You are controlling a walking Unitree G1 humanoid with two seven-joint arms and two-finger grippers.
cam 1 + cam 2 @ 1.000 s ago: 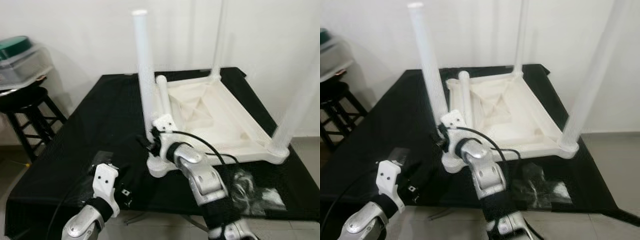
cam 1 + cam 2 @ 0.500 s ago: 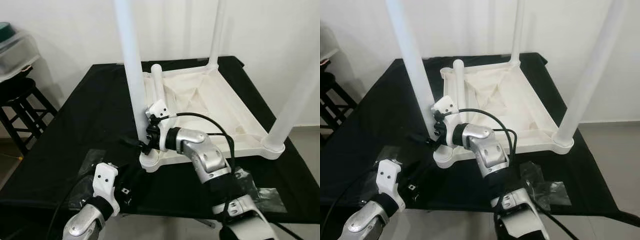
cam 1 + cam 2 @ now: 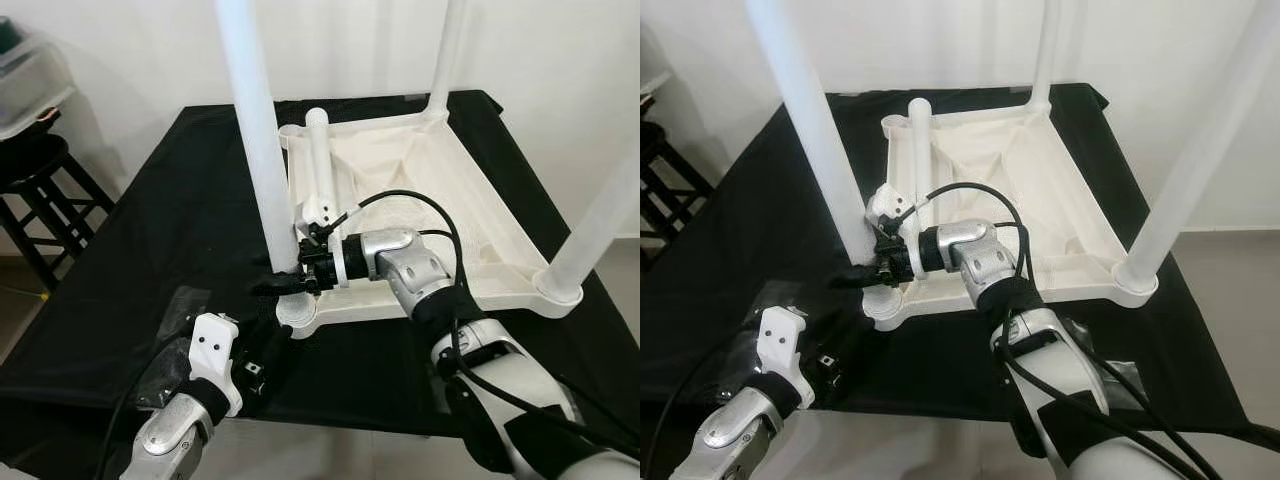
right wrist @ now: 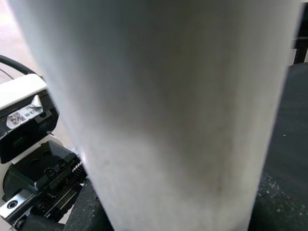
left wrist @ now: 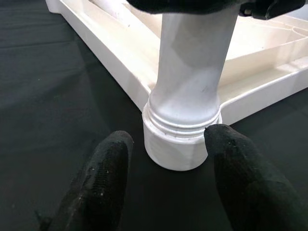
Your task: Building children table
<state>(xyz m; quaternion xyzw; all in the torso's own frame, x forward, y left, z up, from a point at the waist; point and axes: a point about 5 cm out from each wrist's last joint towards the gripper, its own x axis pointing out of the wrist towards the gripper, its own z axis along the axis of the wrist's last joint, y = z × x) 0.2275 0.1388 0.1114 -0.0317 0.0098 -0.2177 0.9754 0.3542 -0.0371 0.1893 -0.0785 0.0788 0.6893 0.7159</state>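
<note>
Table [image 3: 440, 200] lies upside down on the black cloth [image 3: 150, 260]. Its near leg [image 3: 255, 150] stands upright in the corner socket [image 5: 180, 144], gripped low by the right claw [image 3: 285, 283], fingers closed round it. Left claw [image 5: 168, 159] sits just before the socket, fingers [image 5: 103, 187] spread wide, holding nothing.

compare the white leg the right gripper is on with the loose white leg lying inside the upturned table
The gripped leg stands upright, seated in the near-left corner socket; the loose leg lies flat inside the upturned table. The right gripper clamps the gripped leg low down, while nothing holds the loose leg. Both are plain white tubes.
</note>
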